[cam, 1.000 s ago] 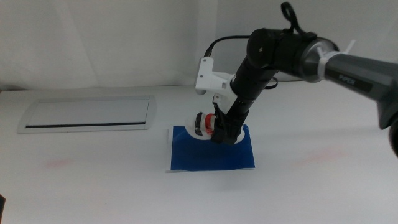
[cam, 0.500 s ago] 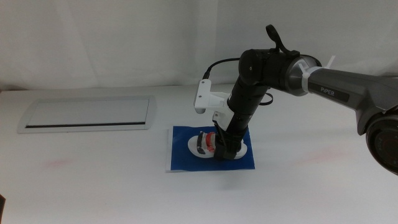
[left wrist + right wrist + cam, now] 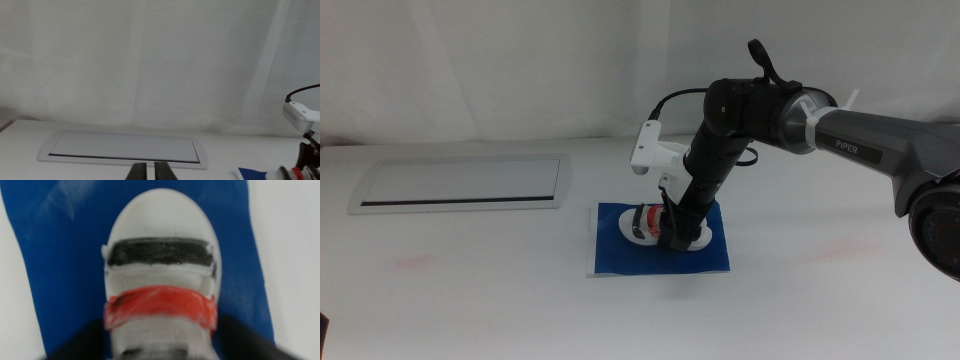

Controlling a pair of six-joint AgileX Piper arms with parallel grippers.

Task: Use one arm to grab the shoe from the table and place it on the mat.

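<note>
The small white shoe with red and black straps rests on the dark blue mat near its far edge. My right gripper comes down on it from the right arm and is opening around the shoe's rear part. In the right wrist view the shoe fills the middle over the mat, with a dark jaw against each side of it, but my right gripper is letting go of it. My left gripper is off to the left, shut and empty.
A long pale grey framed panel lies on the white table at the far left; it also shows in the left wrist view. The right arm's white wrist block shows there too.
The right gripper has lowered the shoe from above the mat's far edge down onto the mat. In the last half second it has barely shifted.
</note>
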